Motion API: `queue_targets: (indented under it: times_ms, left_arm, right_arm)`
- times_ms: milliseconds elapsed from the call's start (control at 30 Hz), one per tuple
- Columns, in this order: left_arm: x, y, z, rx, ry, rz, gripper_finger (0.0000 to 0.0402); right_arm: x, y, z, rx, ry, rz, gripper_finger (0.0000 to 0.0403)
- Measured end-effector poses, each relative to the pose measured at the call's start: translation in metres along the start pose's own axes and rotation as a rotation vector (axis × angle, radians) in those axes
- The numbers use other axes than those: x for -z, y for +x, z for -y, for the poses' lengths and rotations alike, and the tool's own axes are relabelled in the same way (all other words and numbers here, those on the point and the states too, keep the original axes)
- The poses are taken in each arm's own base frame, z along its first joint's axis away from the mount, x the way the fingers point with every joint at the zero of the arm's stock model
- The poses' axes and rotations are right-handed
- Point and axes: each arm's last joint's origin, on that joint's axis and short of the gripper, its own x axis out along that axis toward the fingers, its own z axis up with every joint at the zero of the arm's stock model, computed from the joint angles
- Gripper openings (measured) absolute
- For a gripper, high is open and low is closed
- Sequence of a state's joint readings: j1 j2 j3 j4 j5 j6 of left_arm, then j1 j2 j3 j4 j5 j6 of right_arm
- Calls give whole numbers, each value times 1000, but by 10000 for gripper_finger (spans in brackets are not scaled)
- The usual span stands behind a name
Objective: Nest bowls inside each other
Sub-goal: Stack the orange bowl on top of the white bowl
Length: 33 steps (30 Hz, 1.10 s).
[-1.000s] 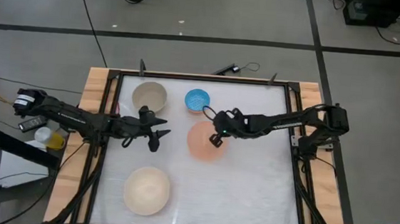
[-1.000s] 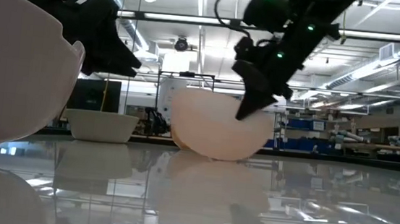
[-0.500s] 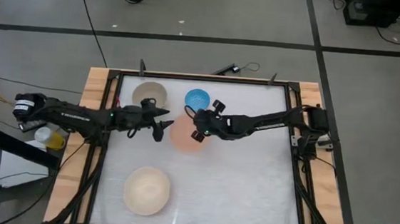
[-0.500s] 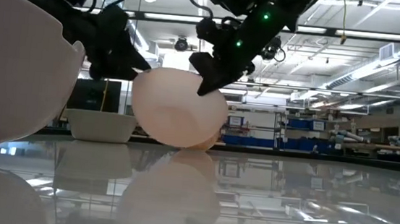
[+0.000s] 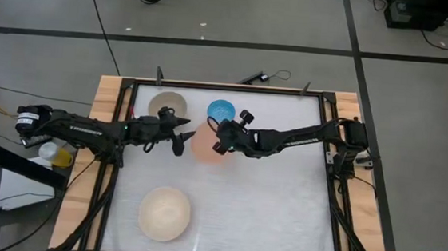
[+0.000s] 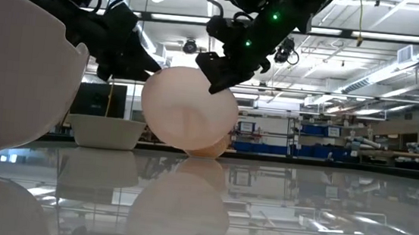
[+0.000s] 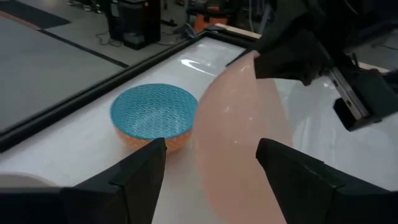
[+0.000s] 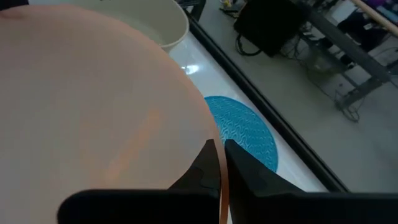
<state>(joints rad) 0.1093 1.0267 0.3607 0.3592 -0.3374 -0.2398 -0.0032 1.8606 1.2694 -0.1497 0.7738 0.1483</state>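
The salmon-orange bowl is tipped up on its side at mid table, with my right gripper shut on it. My left gripper stands open at the bowl's left, its fingers pointing at the bowl's wall. The blue bowl and the grey-beige bowl rest on their bases near the far edge. Near the front left, the cream-white bowl also rests on its base. My right gripper pinches the salmon bowl's rim, one finger inside the bowl and the other outside. It comes slanting down from the table's right. The bowl hangs on its side, its lower edge just above the table. My left gripper: whether its fingers touch the bowl, I cannot tell.
A black frame runs around the white table top. The right half and the near middle of the table hold no objects. The blue bowl stands close behind the tipped bowl.
My right gripper has carried the salmon bowl toward the table's left and a little up, rolling so the bowl has tipped from upright onto its side. My left gripper has swung toward the far edge and now stands against the bowl.
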Motion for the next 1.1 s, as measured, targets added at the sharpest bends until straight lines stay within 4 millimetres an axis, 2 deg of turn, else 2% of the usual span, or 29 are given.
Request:
queue_targets:
  times_ms: [467, 667, 933, 1100]
  left_arm:
    - [1, 0, 0, -15, 29, -7, 270]
    - [1, 0, 0, -19, 32, -7, 270]
    - [1, 2, -5, -112, 80, 9, 270]
    - [2, 4, -7, -105, 80, -3, 242]
  right_arm:
    - [0, 2, 9, 124, 36, -1, 18]
    - [-2, 5, 13, 126, 43, -5, 18]
    - [-5, 4, 9, 72, -1, 14, 18]
    - [-9, 1, 5, 54, -32, 53, 20]
